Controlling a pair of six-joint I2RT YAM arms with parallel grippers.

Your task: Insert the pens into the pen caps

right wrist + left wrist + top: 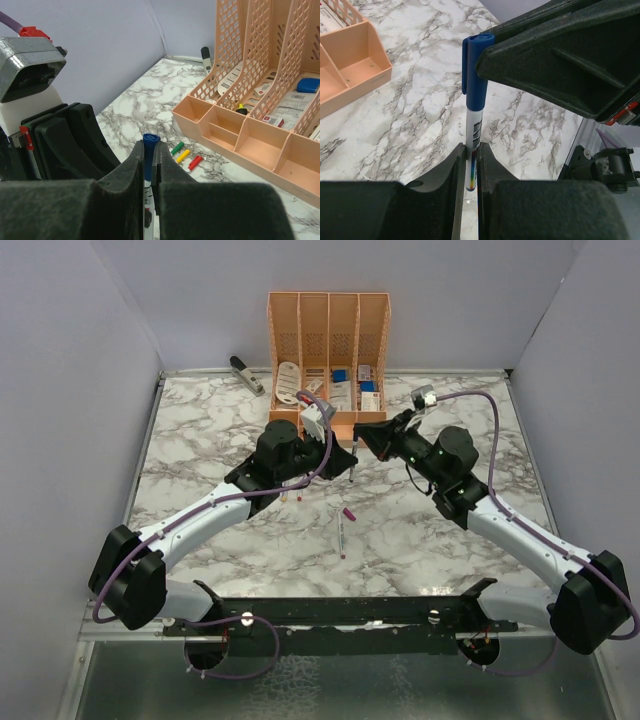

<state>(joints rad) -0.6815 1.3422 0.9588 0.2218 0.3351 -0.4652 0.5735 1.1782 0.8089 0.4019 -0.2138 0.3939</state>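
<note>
Pen (473,127) clamped low in left jaws, blue cap (476,75) clamped in right jaws over its tip: capping seemingly near done; next, axial push, then release.

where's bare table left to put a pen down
Bare marble between the stapler and the left arm, and at the far right beside the organiser. Crowded in the middle, where both arms meet and a loose pen lies.
</note>
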